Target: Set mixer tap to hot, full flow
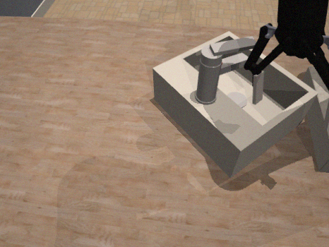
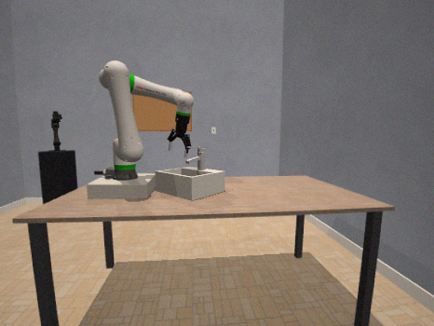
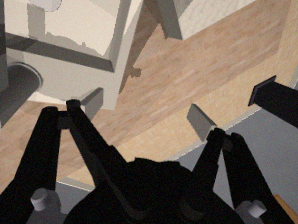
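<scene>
The grey mixer tap (image 1: 208,75) stands on the near rim of a beige sink basin (image 1: 233,102). Its flat lever (image 1: 233,45) lies on top of the tap body and points out over the basin, above the spout (image 1: 231,63). I cannot see the red and blue dots. My gripper (image 1: 261,75) is open and empty. It hangs above the basin just beyond the lever's tip, with both grey finger pads still higher than the basin's rim. In the exterior view the gripper (image 2: 179,144) hangs left of the tap (image 2: 200,159). In the wrist view the gripper (image 3: 147,112) looks down past the basin's edge (image 3: 75,55).
The basin sits on a wooden table (image 2: 210,197) beside the arm's grey base block (image 2: 121,186). A round drain (image 1: 236,99) lies in the basin floor. A black pedestal with a camera (image 2: 57,172) stands on the floor at the far left.
</scene>
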Available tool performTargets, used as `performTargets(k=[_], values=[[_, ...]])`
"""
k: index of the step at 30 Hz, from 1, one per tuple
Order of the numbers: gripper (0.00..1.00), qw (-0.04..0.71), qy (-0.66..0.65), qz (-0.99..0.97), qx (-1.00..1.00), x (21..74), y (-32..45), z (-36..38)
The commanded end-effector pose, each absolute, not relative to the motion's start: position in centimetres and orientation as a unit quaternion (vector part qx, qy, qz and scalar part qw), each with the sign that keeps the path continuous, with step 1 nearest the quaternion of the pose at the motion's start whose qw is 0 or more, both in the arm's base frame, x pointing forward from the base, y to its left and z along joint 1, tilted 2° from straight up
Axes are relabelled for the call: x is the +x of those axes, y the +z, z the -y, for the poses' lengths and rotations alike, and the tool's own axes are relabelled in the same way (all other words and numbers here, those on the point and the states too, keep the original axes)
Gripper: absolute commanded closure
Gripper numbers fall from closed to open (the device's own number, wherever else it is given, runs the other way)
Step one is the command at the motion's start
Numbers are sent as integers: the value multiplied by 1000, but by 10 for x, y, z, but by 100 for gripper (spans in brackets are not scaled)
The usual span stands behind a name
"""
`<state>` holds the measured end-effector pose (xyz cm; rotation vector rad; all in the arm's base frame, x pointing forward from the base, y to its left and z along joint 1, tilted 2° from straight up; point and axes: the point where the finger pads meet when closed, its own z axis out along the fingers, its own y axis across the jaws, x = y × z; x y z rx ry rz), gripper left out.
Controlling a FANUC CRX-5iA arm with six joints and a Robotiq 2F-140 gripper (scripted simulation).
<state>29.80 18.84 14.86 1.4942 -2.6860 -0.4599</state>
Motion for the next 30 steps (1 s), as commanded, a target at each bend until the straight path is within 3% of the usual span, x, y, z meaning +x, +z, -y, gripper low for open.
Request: performTargets(k=[1, 30], values=[[0, 5, -145, 825, 546, 305, 156, -183], [0, -39, -68, 445, 892, 351, 211, -138]])
